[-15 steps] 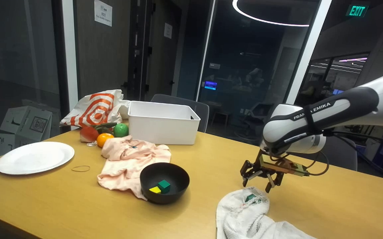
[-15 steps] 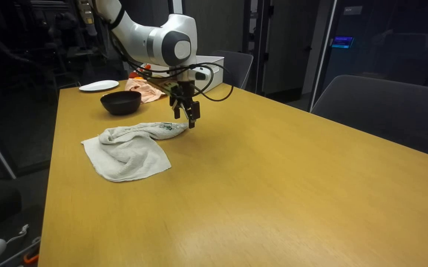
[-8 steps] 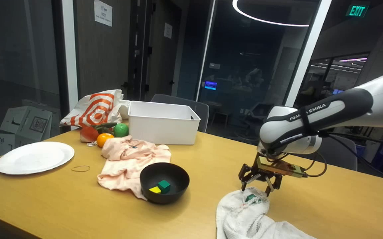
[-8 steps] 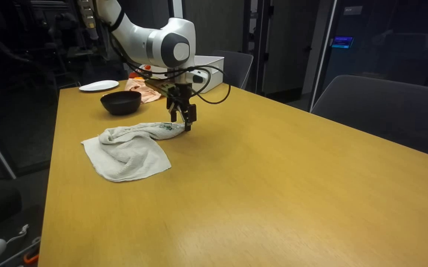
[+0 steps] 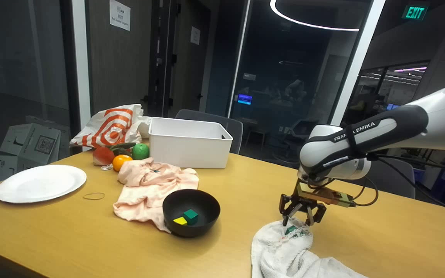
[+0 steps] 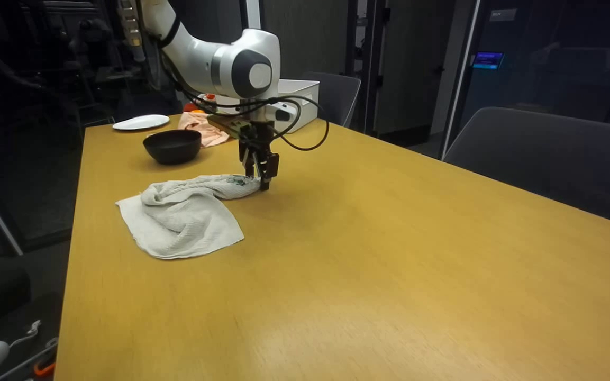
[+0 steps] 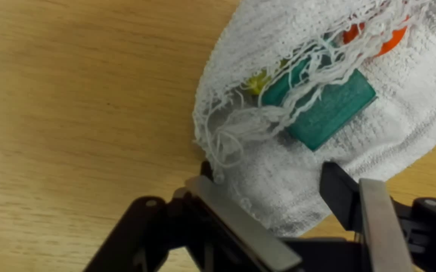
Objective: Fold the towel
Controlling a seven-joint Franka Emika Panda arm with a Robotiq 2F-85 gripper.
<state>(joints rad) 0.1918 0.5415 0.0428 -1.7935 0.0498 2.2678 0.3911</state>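
The white towel (image 5: 278, 251) lies crumpled on the table in both exterior views (image 6: 191, 227), its narrow end twisted. In the wrist view the towel (image 7: 403, 117) has frayed threads over a green block (image 7: 335, 109) and bits of yellow (image 7: 257, 81) and orange (image 7: 391, 39). My gripper (image 5: 297, 224) is low at the towel's narrow end, also in an exterior view (image 6: 257, 182). In the wrist view the gripper's fingers (image 7: 267, 172) stand apart on either side of that end, towel between them. The left fingertip is partly hidden at the towel's edge.
A black bowl (image 5: 207, 212) with a green and a yellow block stands on the table beside a pink cloth (image 5: 149, 193). Farther are a white bin (image 5: 189, 148), a white plate (image 5: 41, 183), toy produce (image 5: 122, 162) and a bag (image 5: 110, 127). Chairs stand along the table.
My gripper has moved down onto the towel's narrow end in both exterior views. Its fingers have drawn closer together. The towel has not visibly moved.
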